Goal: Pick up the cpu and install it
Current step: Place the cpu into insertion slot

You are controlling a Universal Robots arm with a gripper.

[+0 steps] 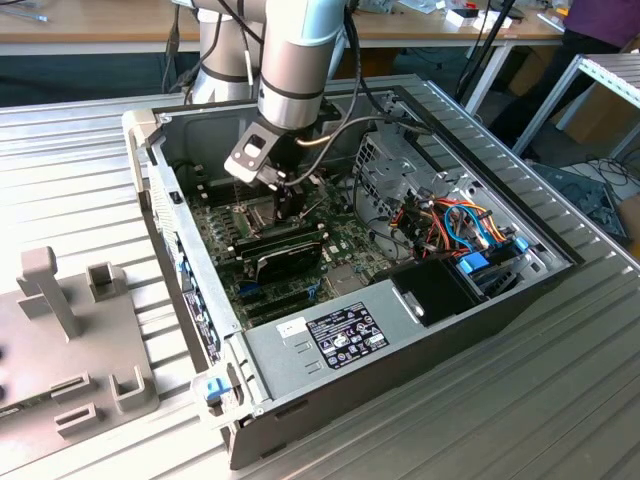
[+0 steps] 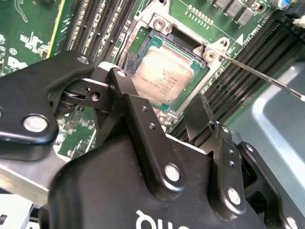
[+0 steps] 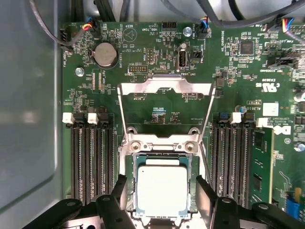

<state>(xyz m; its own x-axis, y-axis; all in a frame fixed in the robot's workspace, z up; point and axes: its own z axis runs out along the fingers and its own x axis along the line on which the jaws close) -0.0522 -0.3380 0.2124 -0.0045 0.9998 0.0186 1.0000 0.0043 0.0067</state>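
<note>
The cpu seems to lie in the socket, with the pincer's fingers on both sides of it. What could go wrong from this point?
1. The pincer straddles the cpu with small gaps on both sides; a sideways drift could nudge the chip askew.
2. The hinged frame lies open, so nothing clamps the chip; any knock may lift it.
3. The fingers stand close to the memory slots and could scrape them.
</note>
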